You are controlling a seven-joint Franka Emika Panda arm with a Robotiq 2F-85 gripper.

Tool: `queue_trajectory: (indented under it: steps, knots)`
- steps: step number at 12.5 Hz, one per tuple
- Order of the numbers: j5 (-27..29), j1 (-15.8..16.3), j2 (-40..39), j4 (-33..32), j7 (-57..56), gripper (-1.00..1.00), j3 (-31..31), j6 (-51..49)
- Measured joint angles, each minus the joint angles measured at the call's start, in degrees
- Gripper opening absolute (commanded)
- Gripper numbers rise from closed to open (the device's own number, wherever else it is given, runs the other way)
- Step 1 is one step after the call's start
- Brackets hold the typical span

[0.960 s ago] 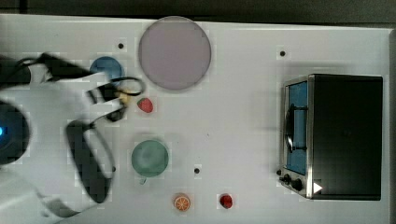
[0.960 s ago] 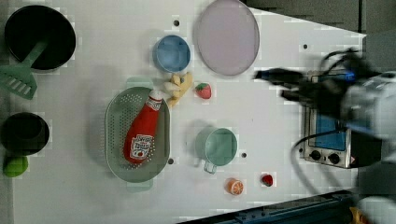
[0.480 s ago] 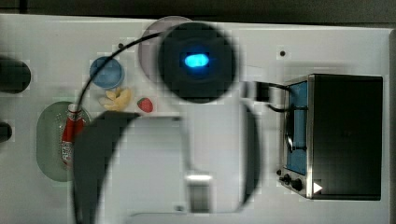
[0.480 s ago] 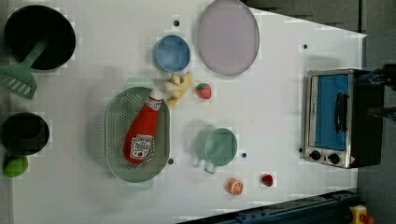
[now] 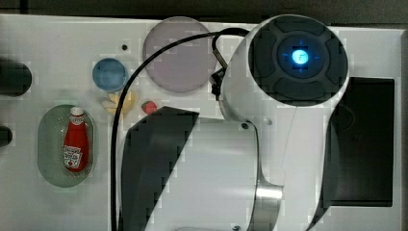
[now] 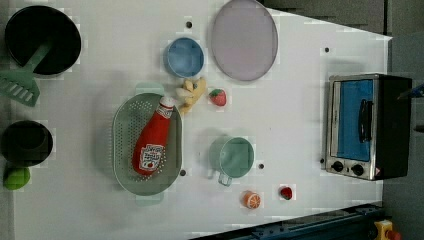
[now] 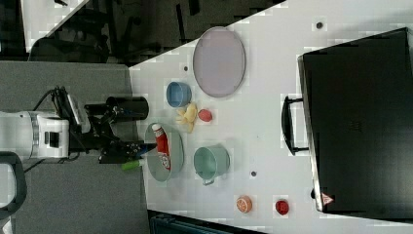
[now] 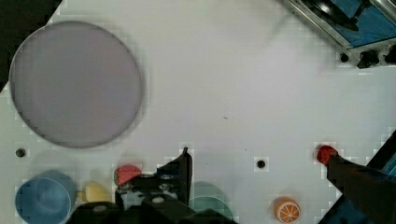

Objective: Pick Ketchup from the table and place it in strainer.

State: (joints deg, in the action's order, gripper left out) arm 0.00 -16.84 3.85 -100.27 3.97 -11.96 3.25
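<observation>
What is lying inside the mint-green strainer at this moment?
The Ketchup lies inside the strainer, white cap toward the blue bowl. The perforated bottom under the bottle is covered.

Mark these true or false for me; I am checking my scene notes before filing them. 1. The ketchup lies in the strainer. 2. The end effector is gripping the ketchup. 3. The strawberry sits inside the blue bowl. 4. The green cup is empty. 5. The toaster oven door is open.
1. True. The ketchup lies in the strainer, cap toward the blue bowl.
2. False. The end effector is open, holds nothing and is off the bottle.
3. False. The strawberry lies on the table beside the bowl.
4. True. The green cup holds nothing visible.
5. False. The toaster oven door is closed.
</observation>
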Motion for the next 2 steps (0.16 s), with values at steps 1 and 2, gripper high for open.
queue_trajectory:
  steps: [1,2]
  knots:
    - [0.00,0.56,-0.04,0.11,0.00,1.00,0.03,-0.12]
    - [0.00,1.31,-0.09,0.22,-0.01,1.00,0.15,-0.28]
